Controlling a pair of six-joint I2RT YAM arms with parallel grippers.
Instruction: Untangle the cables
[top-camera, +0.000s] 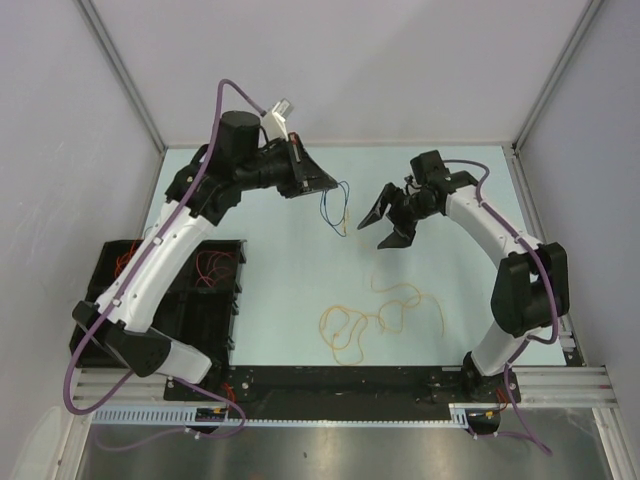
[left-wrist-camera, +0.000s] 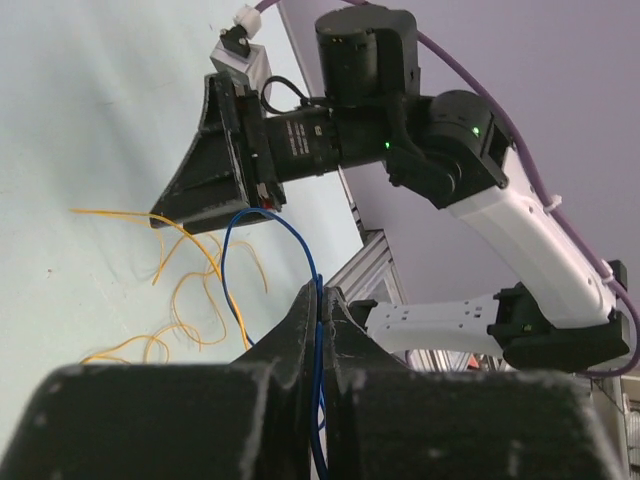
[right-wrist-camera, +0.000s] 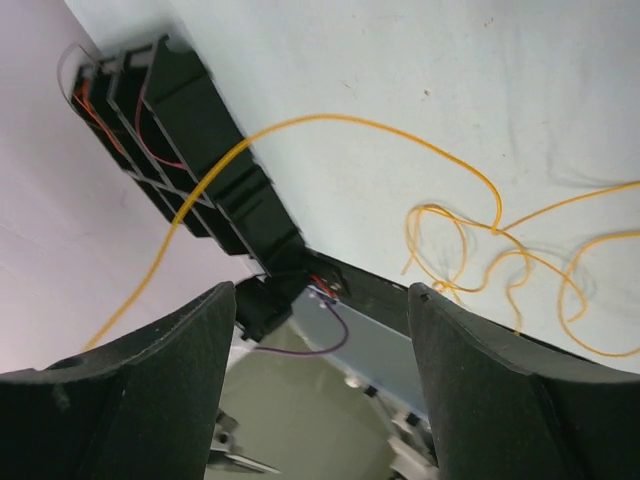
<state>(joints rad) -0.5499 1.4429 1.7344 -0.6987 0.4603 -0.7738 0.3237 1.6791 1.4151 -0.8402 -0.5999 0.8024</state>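
Observation:
My left gripper (top-camera: 330, 186) is raised over the far middle of the table, shut on a thin blue cable (left-wrist-camera: 262, 218). The blue cable (top-camera: 334, 206) hangs from it in a loop, with a yellow strand (top-camera: 343, 226) beside its lower end. More yellow cables (top-camera: 376, 314) lie in loose curls on the table near the front. My right gripper (top-camera: 385, 228) hovers just right of the hanging loop, open, nothing between its fingers (right-wrist-camera: 150, 385). In the right wrist view a yellow cable (right-wrist-camera: 350, 124) arcs above the table towards the tangle (right-wrist-camera: 500, 262).
A black compartment tray (top-camera: 200, 310) sits at the left edge with red cables (top-camera: 216, 266) in it, also the tray (right-wrist-camera: 200, 160) in the right wrist view. A black rail (top-camera: 340, 385) runs along the near edge. Grey walls enclose the table.

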